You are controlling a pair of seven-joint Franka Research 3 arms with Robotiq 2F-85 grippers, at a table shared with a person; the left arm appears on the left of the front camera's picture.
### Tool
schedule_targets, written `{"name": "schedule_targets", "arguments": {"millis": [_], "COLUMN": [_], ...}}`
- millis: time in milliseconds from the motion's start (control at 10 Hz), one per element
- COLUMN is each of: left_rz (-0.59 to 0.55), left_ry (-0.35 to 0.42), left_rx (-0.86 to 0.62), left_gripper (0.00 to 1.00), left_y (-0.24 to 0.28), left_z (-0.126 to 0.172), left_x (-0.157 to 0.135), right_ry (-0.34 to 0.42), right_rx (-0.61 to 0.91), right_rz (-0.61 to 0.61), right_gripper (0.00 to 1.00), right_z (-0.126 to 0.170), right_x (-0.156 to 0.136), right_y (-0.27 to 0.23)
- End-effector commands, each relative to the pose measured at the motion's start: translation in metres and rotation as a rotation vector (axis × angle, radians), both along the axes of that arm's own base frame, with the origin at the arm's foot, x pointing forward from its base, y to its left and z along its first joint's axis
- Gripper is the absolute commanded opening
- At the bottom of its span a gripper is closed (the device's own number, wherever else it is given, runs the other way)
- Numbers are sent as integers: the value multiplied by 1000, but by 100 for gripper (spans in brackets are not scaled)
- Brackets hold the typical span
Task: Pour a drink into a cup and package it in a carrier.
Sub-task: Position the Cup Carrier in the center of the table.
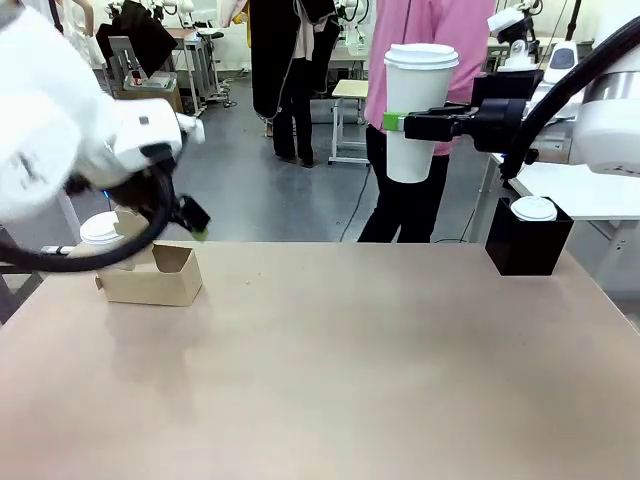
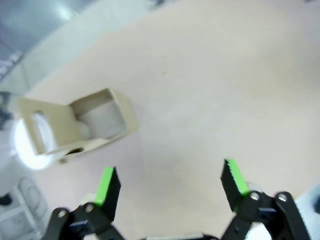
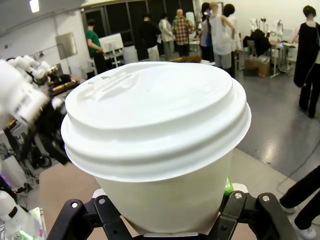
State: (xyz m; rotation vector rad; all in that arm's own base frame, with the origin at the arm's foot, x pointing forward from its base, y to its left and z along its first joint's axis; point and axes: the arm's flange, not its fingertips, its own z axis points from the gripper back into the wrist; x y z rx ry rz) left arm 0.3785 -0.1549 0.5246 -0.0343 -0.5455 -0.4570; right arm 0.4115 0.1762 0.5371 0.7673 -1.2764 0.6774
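My right gripper is shut on a tall white paper cup with a white lid, held upright high above the table's far side. In the right wrist view the cup stands between the jaws of that gripper. Its lid hides any drink. The brown cardboard carrier sits at the table's far left with another lidded white cup in its left slot. My left gripper hovers open just right of it. In the left wrist view that gripper holds nothing, with the carrier ahead to the left.
A black square box with a white lid on top stands at the far right corner. A person in a pink top stands behind the held cup. The tan tabletop stretches bare across the middle and front.
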Motion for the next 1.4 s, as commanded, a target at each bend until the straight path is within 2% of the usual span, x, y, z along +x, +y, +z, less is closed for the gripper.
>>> {"name": "schedule_targets", "arguments": {"millis": [0, 300, 700, 800, 1000, 1100, 1300], "left_rz": [139, 270, 473, 360, 360, 395, 467], "left_ry": [20, 41, 71, 63, 63, 72, 155], "left_rx": [-10, -39, -70, -61, -61, -67, -102], "left_gripper": [100, 100, 100, 100, 100, 100, 100], "left_y": [1, 30, 85, 78, 78, 85, 98], "left_z": [40, 66, 61, 58, 58, 55, 48], "left_x": [14, 50, 96, 82, 82, 91, 129], "right_ry": [-2, -2, -2, -2, -2, -2, -2], "right_rx": [21, 21, 21, 21, 21, 21, 21], "right_rz": [-3, -3, -3, -3, -3, -3, -3], "right_gripper": [80, 80, 80, 80, 80, 80, 80], "right_z": [3, 3, 3, 3, 3, 3, 3], "right_x": [3, 3, 3, 3, 3, 3, 3], "right_y": [3, 3, 3, 3, 3, 3, 3]}}
